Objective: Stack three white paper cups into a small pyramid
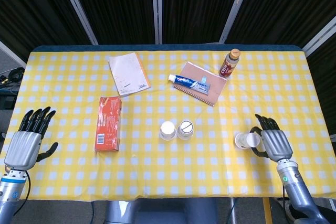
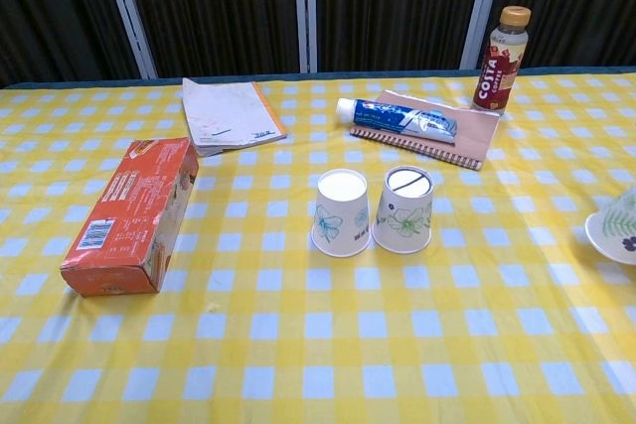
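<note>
While right hand (image 1: 274, 143) grips third cup (image 1: 245, 140), two cups (image 1: 176, 129) stand inverted, touching; left hand (image 1: 27, 139) spread, empty.

An orange box (image 1: 107, 123) lies flat toward the left edge of the yellow checked tablecloth (image 1: 63, 77). Near the far edge lies a white booklet (image 1: 128, 73). Right of it, a toothpaste tube (image 1: 189, 83) lies on a spiral notebook (image 1: 202, 90). A brown bottle (image 1: 229, 63), probably coffee, stands upright beside it.
</note>
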Robot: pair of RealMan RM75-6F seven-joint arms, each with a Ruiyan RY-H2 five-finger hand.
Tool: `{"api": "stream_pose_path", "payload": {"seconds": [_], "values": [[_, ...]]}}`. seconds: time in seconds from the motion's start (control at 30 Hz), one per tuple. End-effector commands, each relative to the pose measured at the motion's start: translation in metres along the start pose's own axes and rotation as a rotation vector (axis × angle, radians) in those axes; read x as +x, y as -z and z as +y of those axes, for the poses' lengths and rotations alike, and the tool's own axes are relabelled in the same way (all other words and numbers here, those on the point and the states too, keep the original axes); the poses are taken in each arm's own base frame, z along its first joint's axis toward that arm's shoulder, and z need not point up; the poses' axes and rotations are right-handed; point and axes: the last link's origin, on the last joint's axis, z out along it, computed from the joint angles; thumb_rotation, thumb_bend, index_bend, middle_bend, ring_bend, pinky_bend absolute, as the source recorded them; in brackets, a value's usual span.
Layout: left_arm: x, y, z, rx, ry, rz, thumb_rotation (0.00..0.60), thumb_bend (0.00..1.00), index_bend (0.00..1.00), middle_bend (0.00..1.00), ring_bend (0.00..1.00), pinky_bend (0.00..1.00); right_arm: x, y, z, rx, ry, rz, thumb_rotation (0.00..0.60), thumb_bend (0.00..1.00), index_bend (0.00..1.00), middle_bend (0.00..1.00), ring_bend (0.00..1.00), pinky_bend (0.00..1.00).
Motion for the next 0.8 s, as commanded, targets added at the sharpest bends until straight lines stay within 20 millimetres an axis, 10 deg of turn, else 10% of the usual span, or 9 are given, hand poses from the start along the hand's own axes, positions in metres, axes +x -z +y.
{"api": "stream_pose_path", "payload": {"seconds": [0.03, 0.8], "values": [[0.000, 0.000, -0.001, 0.001, 0.003, 0.000, 0.600, 0.31, 0.00, 0.00, 0.00, 0.00, 0.032, -0.001, -0.034, 0.094, 0.009, 0.078, 0.600, 0.24, 0.48, 0.03, 0.00, 0.00], [0.003, 0.002, -0.004, -0.026, 0.049, -0.015, 0.600, 0.30, 0.00, 0.00, 0.00, 0.00, 0.076, -0.040, -0.199, 0.368, 0.014, 0.101, 0.600, 0.24, 0.47, 0.03, 0.00, 0.00]]}}
